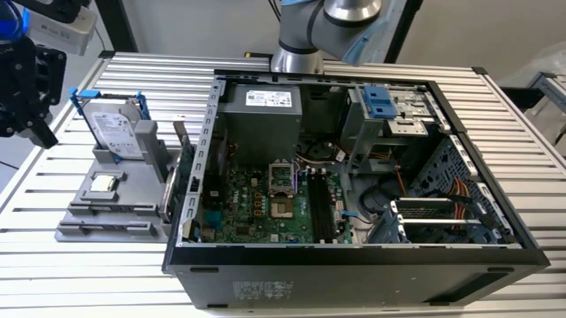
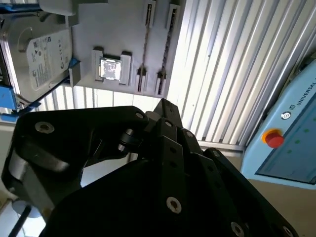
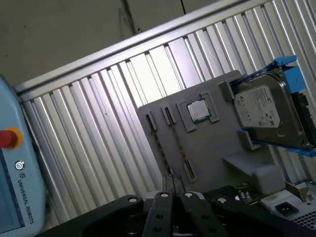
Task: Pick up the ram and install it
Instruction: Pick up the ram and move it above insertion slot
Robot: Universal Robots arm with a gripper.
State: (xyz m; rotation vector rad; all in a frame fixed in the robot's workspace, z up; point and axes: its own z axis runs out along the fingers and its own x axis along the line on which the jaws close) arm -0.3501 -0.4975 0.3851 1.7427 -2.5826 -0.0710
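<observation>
Currently: ram (image 1: 179, 151) on edge just outside the computer case (image 1: 354, 268), in the narrow slots of the gray holder (image 1: 106, 199), long axis toward the case wall. Tool (image 3: 173, 180) pressed together, empty, over the surface (image 1: 106, 278), well apart from the case.

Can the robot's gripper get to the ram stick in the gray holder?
Probably yes: the gripper hangs beside the gray holder, and nothing covers the ram, though the case wall stands close.
</observation>
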